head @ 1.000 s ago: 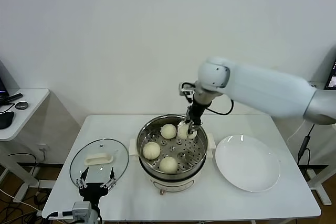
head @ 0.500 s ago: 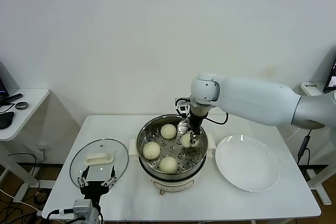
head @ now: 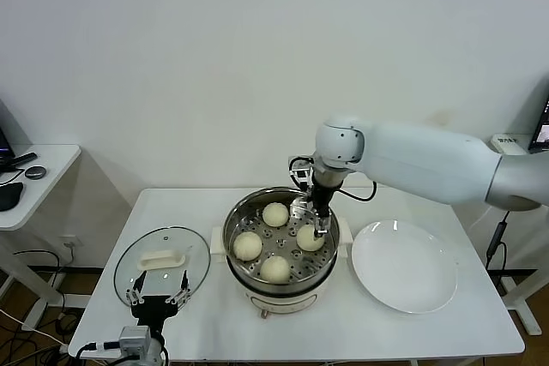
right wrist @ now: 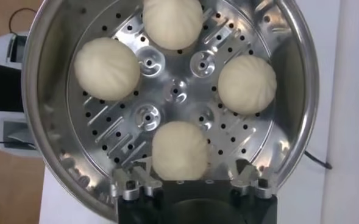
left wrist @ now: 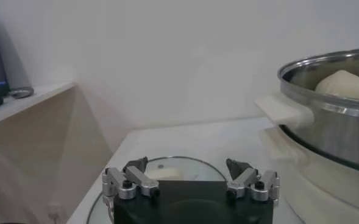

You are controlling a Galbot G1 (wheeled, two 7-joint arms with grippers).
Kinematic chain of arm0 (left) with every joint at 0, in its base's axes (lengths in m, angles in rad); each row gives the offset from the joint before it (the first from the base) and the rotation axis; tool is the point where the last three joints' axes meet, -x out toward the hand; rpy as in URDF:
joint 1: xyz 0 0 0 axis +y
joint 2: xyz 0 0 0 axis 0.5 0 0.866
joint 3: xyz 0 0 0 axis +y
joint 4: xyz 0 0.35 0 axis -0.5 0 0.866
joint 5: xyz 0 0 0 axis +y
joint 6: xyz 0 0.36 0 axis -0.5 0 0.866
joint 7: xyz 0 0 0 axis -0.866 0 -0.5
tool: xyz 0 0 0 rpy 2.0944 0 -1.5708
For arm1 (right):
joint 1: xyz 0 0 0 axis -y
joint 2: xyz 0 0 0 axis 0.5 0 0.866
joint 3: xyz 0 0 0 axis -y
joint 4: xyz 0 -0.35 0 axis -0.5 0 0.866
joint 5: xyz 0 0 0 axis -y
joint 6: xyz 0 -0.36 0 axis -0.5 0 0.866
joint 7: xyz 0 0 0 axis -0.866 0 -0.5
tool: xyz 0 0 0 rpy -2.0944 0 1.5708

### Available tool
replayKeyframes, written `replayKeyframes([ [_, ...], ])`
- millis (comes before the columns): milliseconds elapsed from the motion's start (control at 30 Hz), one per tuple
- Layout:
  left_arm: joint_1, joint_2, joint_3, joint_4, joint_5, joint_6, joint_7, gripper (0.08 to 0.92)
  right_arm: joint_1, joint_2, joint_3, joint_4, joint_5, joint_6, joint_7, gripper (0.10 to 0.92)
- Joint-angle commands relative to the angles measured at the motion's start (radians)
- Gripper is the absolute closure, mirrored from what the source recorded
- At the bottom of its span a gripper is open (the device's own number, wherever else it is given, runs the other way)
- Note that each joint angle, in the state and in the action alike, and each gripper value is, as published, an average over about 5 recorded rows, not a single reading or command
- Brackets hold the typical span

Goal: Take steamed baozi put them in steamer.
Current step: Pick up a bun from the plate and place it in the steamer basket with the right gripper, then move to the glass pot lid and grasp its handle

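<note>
Hovering over the far right side of the steamer (head: 280, 243), the right claw (head: 317, 222) stood with its jaws spread wide and gripped nothing. Directly beneath it one steamed baozi (head: 310, 237) lay free on the perforated tray (right wrist: 174, 91), between the two fingertips (right wrist: 132, 181) in the right wrist view but touching neither. Three more buns (right wrist: 107, 69) sat on the same tray beyond the claw, spaced apart around the centre, so all four were inside the pot.

To the claw's right, just beside the steamer, a white plate (head: 405, 267) rested on the worktop (head: 429, 327).

Well away on the other side, the left claw (head: 155, 297) waited low at the near edge of the worktop, jaws spread and gripping nothing, with the glass lid (head: 162, 261) and its white handle (head: 162, 259) just ahead of it.
</note>
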Motion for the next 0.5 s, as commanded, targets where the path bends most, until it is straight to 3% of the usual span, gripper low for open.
replayKeyframes([
  [33,0.013,-0.004,-0.01,-0.016,-0.002,-0.006,0.002,0.177,-0.026,-0.135,0.198,0.038,0.053,0.026,0.022,0.203],
  [300,0.027,-0.011,-0.034,-0.015,-0.072,-0.078,-0.014,0.177,-0.27,-0.371,0.677,0.116,0.25,0.113,0.277,0.203],
  [500,0.045,-0.008,-0.032,-0.013,-0.078,-0.163,-0.021,0.177,-0.771,-0.492,1.173,0.183,0.319,0.293,0.616,0.203],
])
